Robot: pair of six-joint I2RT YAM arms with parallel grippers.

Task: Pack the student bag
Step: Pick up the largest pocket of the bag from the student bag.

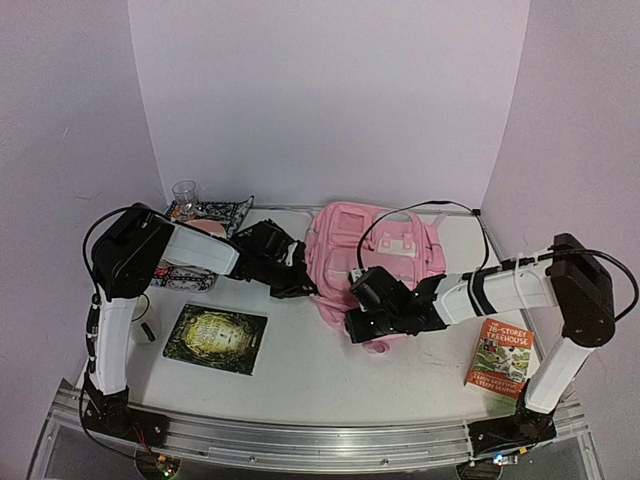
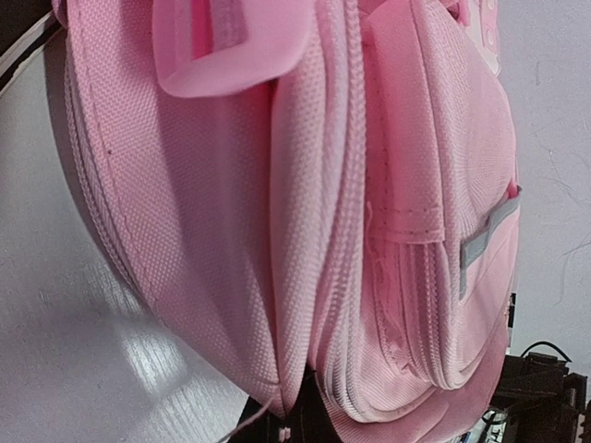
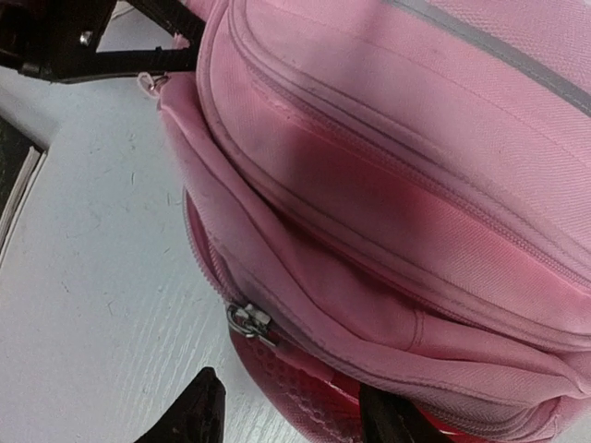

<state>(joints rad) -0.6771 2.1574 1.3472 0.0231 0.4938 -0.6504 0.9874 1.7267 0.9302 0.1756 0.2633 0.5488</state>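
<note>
Dark fingertips (image 3: 199,406) of the right end effector (image 3: 294,417) fill the bottom of its own wrist view. They are spread apart and pinch nothing. One tip stands over bare counter (image 3: 83,277), and the other is against the student bag (image 3: 397,185), whose darker pink lower edge lies between them. Just beyond the tips, a metal zip pull (image 3: 249,321) sits on the seam that curves round this end of the bag.

Seen from above, the bag lies mid-counter, its long axis running from the arms toward the back wall. Its near end is directly ahead of the right end effector, so the right arm is by far the nearer to that zip pull. The left end effector (image 1: 298,278) is at the bag's left flank, pressed together on a fold of its edge; in the left wrist view the fabric narrows to a point right at the fingers.

A green book (image 1: 216,338) and an orange book (image 1: 501,358) lie on the counter, well apart from the bag.

From above, the right end effector covers the bag's near end. The left fingers are almost wholly cut off in their own view. I cannot tell whether any zip is open, or what, if anything, is inside
</note>
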